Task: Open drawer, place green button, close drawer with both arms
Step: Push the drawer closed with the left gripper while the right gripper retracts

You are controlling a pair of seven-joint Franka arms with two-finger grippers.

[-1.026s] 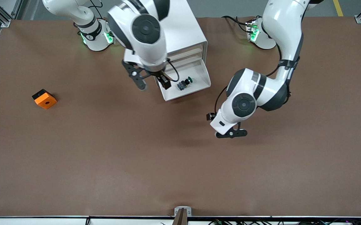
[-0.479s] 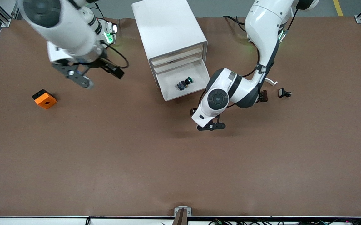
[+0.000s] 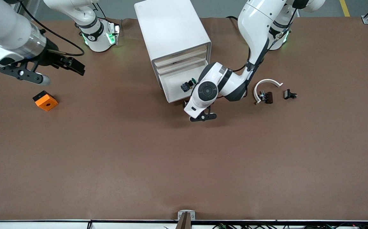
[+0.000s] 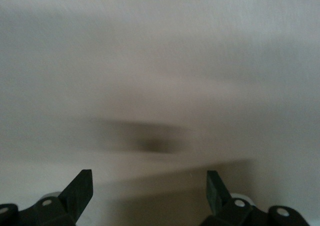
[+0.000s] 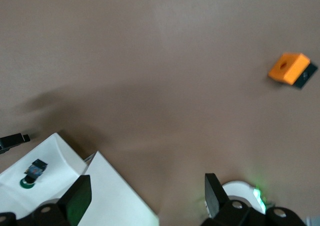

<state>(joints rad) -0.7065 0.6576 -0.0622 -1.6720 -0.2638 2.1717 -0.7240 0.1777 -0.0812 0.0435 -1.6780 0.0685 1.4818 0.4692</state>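
The white cabinet (image 3: 171, 28) stands between the two arm bases with its bottom drawer (image 3: 173, 93) pulled out. The button (image 3: 187, 85), dark with a green cap, lies in that drawer and also shows in the right wrist view (image 5: 32, 173). My left gripper (image 3: 194, 110) is right in front of the drawer's front, open and empty. The left wrist view shows only a blurred pale surface past the left gripper (image 4: 148, 181). My right gripper (image 3: 60, 74) hangs open and empty above the table at the right arm's end; the right gripper (image 5: 146, 183) looks down past the cabinet top.
An orange block (image 3: 45, 100) with a hole lies at the right arm's end of the table, also seen as the orange block (image 5: 290, 68). A white curved piece (image 3: 266, 83) and two small black parts (image 3: 289, 94) lie toward the left arm's end.
The right arm has swung away from over the open drawer to the right arm's end of the table. The left arm has moved in to the drawer's front. The button stays in the drawer.
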